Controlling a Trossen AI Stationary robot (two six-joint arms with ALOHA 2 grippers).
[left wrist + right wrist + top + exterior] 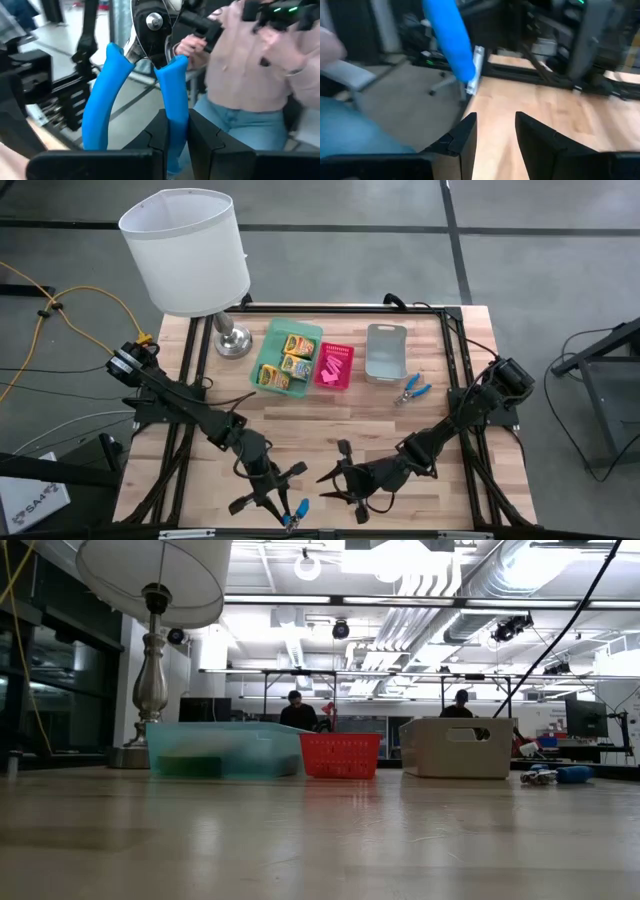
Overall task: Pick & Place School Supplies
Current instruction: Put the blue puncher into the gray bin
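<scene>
Left gripper [175,132] is pinching one blue handle of the scissor-like tool [135,75] at the table's near edge [200,525]. Right gripper [338,476] is waiting alongside, fingers parted, empty. Risk: single-handle grip is letting the tool pivot or slip, possibly off the edge.

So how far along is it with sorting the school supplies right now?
Done: crayon boxes sit in the green tray, pink erasers in the pink tray. In hand: left gripper holds one blue-handled tool at the table's near edge; right gripper is open beside it. Left: second tool beside the empty grey tray.
</scene>
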